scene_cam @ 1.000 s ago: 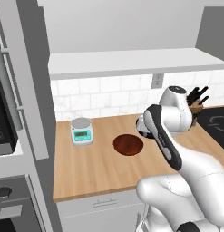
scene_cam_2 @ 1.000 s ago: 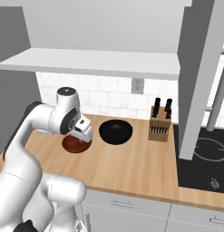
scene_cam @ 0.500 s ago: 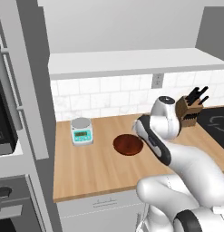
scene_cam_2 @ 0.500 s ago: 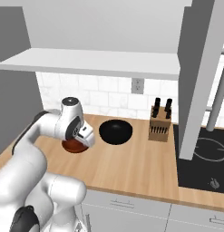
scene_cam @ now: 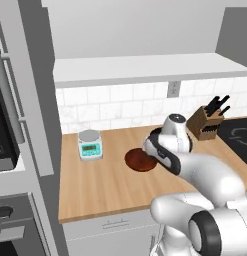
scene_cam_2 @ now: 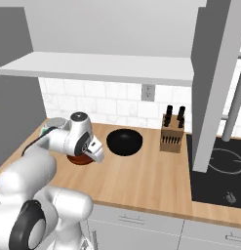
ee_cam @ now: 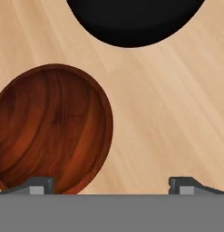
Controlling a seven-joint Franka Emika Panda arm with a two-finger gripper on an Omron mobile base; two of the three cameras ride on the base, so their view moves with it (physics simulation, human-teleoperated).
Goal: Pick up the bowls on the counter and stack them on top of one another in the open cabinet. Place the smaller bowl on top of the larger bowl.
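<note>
Since lowering over the counter [scene_cam_2: 141,180] from half a second ago, gripper [ee_cam: 111,183] spread wide and empty, straddling near rim of smaller bowl [ee_cam: 50,129], larger bowl [ee_cam: 131,20] just beyond.

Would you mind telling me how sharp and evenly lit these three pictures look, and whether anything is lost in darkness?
Left and right base views: soft, even light, slightly blurry. Hand view: the brown bowl shows clear grain, the black bowl is a flat dark shape without visible detail, faint shading on the counter.
</note>
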